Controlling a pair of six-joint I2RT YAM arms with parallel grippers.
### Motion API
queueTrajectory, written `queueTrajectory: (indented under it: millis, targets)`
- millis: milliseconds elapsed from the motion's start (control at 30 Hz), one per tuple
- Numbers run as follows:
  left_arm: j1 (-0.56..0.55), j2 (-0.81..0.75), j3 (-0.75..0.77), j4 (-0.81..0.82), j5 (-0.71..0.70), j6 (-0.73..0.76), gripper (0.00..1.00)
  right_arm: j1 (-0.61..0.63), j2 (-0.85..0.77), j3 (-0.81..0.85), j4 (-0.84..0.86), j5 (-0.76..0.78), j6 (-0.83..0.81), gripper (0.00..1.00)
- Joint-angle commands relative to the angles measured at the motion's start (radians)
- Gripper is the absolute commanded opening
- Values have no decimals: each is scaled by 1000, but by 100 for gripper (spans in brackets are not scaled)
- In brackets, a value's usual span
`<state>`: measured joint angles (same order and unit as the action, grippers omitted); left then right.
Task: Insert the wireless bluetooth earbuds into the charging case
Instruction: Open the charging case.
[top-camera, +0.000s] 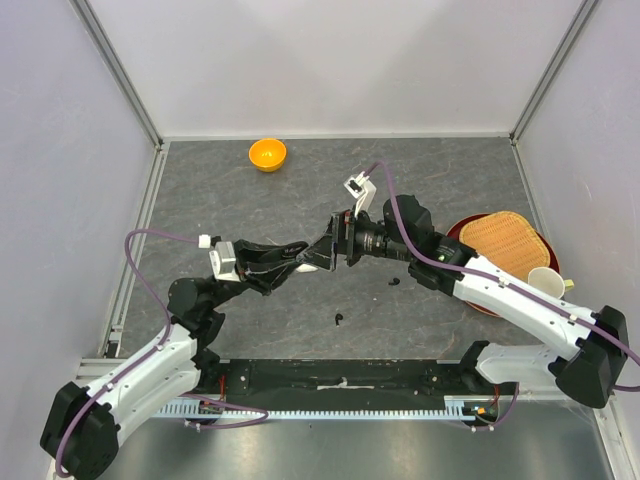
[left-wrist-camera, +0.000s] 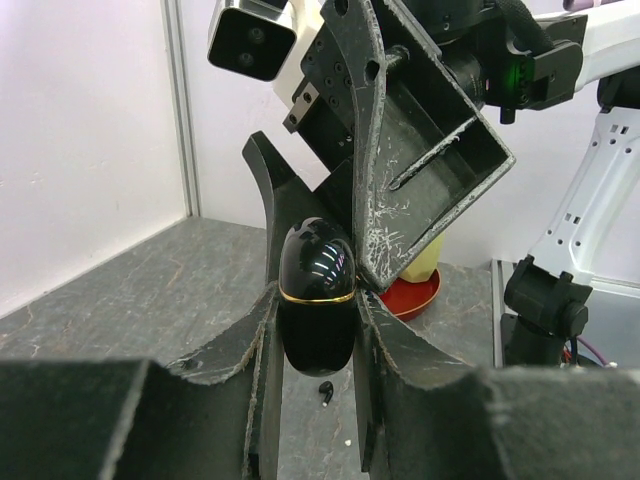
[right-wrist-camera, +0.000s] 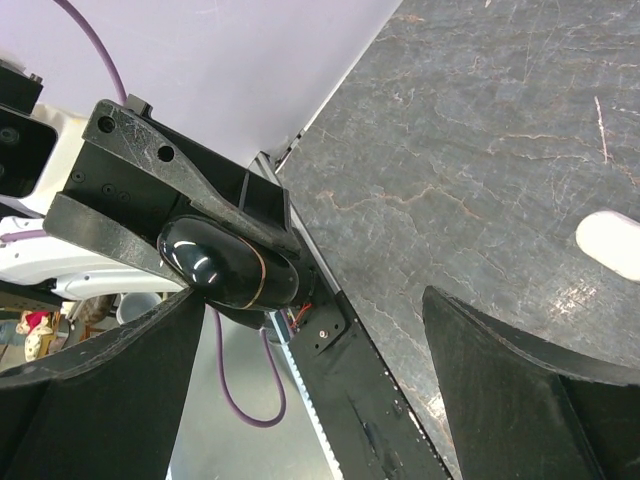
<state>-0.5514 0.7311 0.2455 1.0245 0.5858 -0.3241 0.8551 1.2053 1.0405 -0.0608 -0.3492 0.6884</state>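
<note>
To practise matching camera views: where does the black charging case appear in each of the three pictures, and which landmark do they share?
Top external: charging case near centre, held by the left gripper, hard to distinguish.
Left wrist: case at centre, upright.
Right wrist: case left of centre.
Shared landmark: the left gripper's fingers clamping it.

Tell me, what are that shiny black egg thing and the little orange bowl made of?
The charging case looks like hard glossy plastic: its black shell mirrors the lights like a wet pebble. The thin gold-coloured band round it could be metal or just paint. The orange bowl looks like smooth plastic, one even colour, but it is too small here to be sure.
</note>
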Motion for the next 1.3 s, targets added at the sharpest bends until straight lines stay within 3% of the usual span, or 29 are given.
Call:
queueTrajectory:
  millis: [0, 700, 1267]
  targets:
    - [-2, -21, 41, 14, 32, 8, 2, 1, 14, 32, 9, 35, 3, 96]
    - [-2, -39, 20, -26, 134, 19, 2, 1, -12, 20, 38, 88, 34, 96]
    - [-2, -64, -11, -75, 80, 54, 2, -1, -49, 21, 93, 73, 42, 98]
